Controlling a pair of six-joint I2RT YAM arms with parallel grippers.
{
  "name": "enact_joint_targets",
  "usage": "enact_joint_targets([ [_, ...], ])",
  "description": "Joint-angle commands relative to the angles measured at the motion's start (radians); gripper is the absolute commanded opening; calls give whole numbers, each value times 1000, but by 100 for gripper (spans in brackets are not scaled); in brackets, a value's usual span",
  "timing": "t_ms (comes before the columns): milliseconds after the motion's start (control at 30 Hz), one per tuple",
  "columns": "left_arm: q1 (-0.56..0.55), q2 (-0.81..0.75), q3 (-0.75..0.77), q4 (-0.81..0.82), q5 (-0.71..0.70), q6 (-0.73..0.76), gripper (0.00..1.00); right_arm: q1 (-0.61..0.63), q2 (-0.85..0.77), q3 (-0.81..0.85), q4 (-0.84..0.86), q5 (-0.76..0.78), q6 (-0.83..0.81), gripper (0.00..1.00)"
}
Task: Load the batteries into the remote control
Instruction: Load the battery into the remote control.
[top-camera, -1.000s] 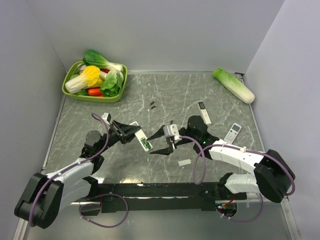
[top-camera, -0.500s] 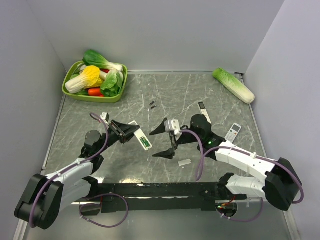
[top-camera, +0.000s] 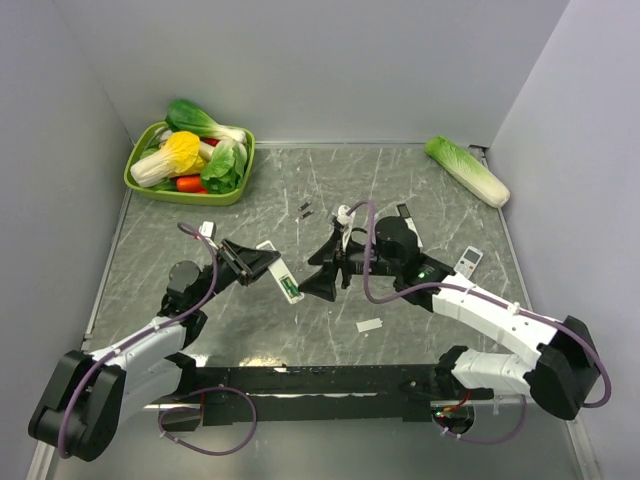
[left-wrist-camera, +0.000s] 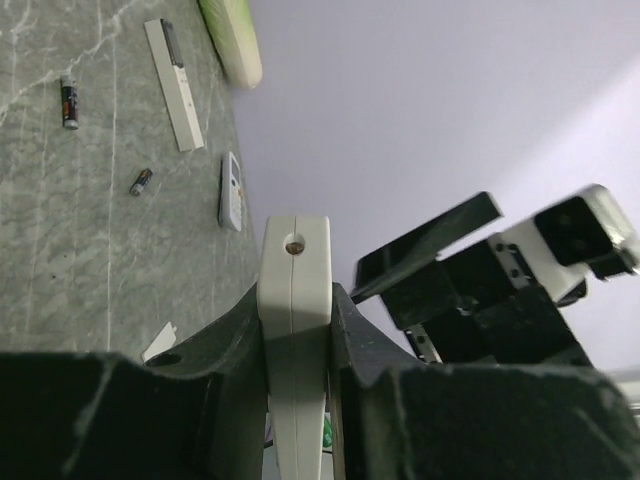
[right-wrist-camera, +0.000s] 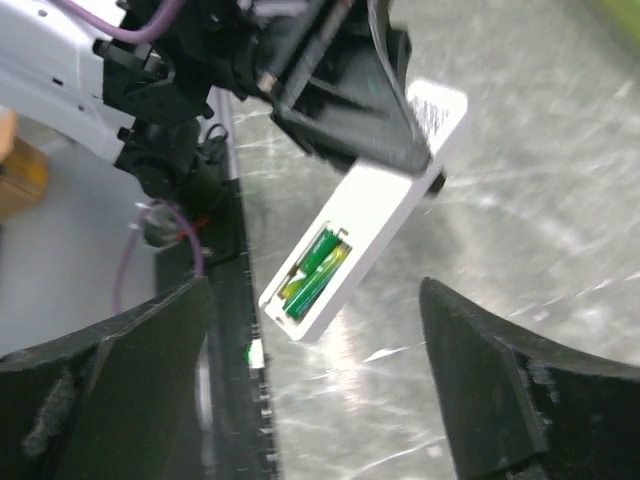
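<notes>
Above table centre | left hand clamped on remote control | right hand spread wide

Probably a lab: bare grey walls, marble-patterned test table

I am finding nothing I can actually read in any view. In the right wrist view I am seeing a small printed label on the back of the remote control, near one end, but its dark print is blurring into specks. In the left wrist view I am looking at a dark cell with a banded wrapper lying on the desk, and at a short buttoned remote on the same desk. Any marking on either is coming through too small to make out.
</notes>
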Motion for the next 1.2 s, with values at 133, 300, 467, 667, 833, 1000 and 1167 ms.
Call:
enact_joint_targets([
  [133, 2, -27, -19, 185, -29, -28, 1, -1, 80, -79, 188, -45, 267, 81],
  [300, 3, -41, -33, 196, -51, -45, 1, -1, 104, -95, 232, -55, 297, 70],
  [467, 3, -47, -32, 202, -56, -53, 1, -1, 117, -104, 286, -85, 330, 61],
  [667, 3, -43, -36, 225, -51, -71, 1, -1, 133, -108, 313, -101, 350, 50],
  [833, 3, -41, -38, 240, -49, -83, 1, -2, 136, -113, 321, -105, 353, 41],
  [1000, 3, -44, -35, 254, -46, -89, 1, 1, 139, -113, 329, -101, 354, 34],
  [1167, 3, -49, -35, 266, -48, -96, 1, 1, 153, -105, 340, -110, 365, 34],
])
